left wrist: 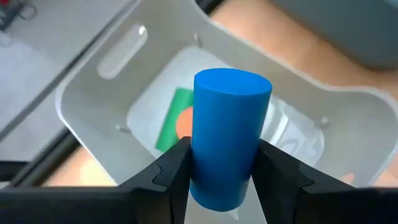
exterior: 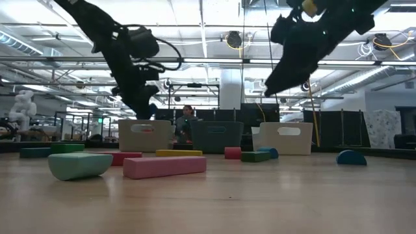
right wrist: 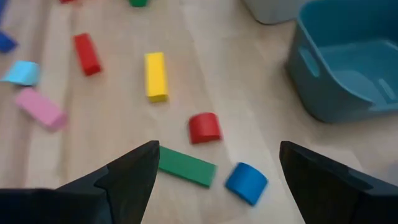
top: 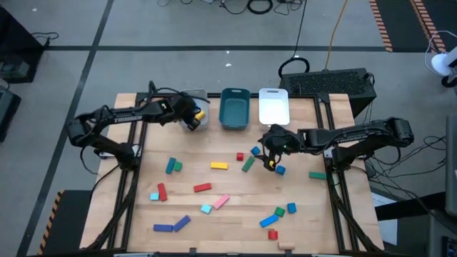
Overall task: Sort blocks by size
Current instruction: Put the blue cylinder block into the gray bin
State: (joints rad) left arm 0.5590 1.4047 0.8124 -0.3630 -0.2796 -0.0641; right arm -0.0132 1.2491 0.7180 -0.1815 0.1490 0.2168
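My left gripper (top: pixel 191 116) is at the table's far left, above the grey tray (top: pixel 203 123), shut on a blue cylinder (left wrist: pixel 230 137). A green block (left wrist: pixel 174 118) and an orange block (left wrist: pixel 184 124) lie in that tray. My right gripper (top: pixel 272 158) is open and empty above the table, right of centre. In its wrist view (right wrist: pixel 217 180) a green bar (right wrist: pixel 186 167), a blue cylinder (right wrist: pixel 247 182) and a red block (right wrist: pixel 205 127) lie on the wood below it. Several more blocks, such as a yellow bar (top: pixel 219 165) and a pink bar (top: pixel 221 201), lie scattered on the table. My left gripper pinches the blue cylinder by its curved side (left wrist: pixel 198 163) between the two fingers. The cylinder stands across the fingers, one flat end (left wrist: pixel 233 81) turned toward the wrist camera. It is lifted clear above the grey tray.
A teal tray (top: pixel 235 118) and a white tray (top: pixel 273 114) stand in a row with the grey tray at the far edge. In the low view a pink bar (exterior: pixel 164 166) and a cyan block (exterior: pixel 79 165) lie near the front. A person (exterior: pixel 187 120) shows behind the table.
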